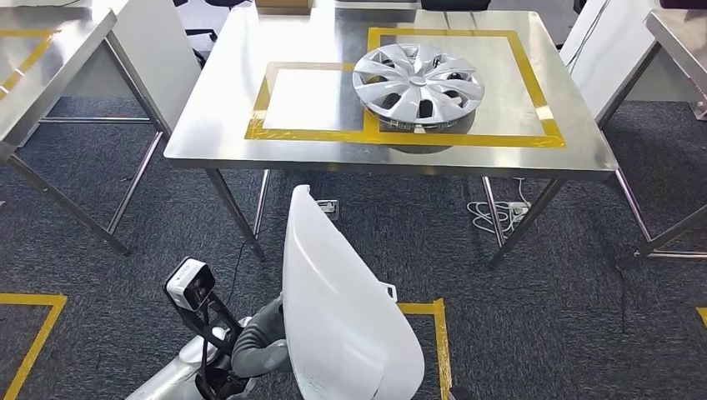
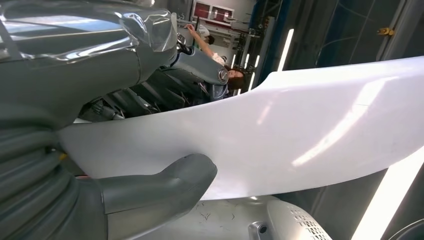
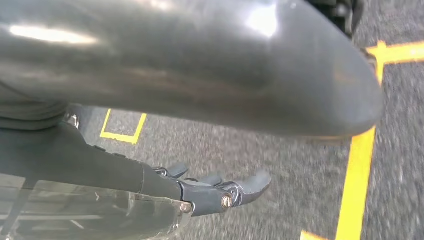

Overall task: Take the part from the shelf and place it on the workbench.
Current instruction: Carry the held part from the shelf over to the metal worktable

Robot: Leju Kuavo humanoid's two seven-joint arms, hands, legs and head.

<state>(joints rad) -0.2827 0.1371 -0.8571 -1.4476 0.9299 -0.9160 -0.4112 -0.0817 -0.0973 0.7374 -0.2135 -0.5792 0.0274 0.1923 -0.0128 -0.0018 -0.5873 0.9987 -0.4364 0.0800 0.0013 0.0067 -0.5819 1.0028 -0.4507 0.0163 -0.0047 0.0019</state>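
left hand [image 2: 125, 130] holds white part [image 1: 342, 308]; hubcap [image 1: 418, 83] on workbench [image 1: 225, 125] ahead.

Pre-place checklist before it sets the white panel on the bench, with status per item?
1. Left hand grips white panel: ok.
2. Right hand free, over the carpet: ok.
3. Smaller taped square on workbench bare: ok.
4. Larger square holds hubcap: not ok for placing there.
5. Panel within reach of the bench: not ok, carpet lies between.
6. Grip firmness: cannot tell.
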